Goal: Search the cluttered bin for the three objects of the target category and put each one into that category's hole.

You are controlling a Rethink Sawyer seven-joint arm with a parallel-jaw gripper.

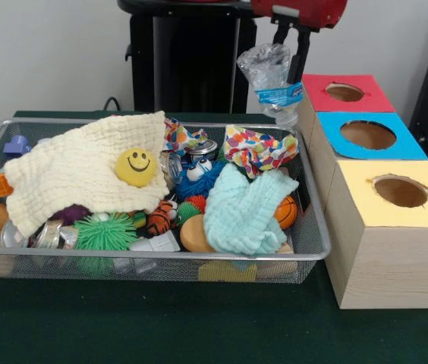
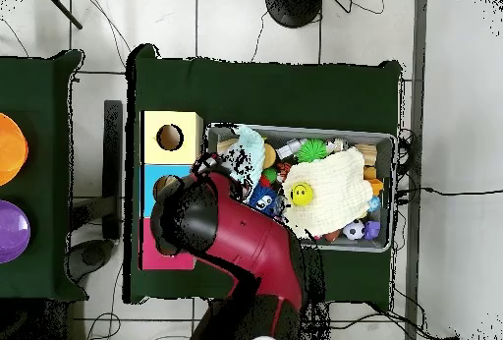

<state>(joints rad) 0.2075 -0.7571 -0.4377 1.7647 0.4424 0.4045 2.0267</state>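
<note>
My gripper (image 1: 291, 47) hangs from the red arm at the top and is shut on a crushed clear plastic bottle (image 1: 272, 76) with a blue label. The bottle hangs in the air above the wire mesh bin's (image 1: 161, 256) far right corner, just left of the boxes. The blue-topped box's hole (image 1: 368, 135) lies to the right of and below the bottle. In the overhead view the arm (image 2: 211, 220) hides the gripper, the bottle and most of the blue top (image 2: 152, 187). No other bottle shows in the bin (image 2: 391, 189).
The red-topped box (image 1: 347, 92) stands behind the blue one and the yellow-topped box (image 1: 400, 191) in front. The bin holds a cream cloth (image 1: 77, 178), a yellow smiley ball (image 1: 136, 167), a pale blue cloth (image 1: 244, 208), silver cans (image 1: 199, 149), spiky balls and other toys.
</note>
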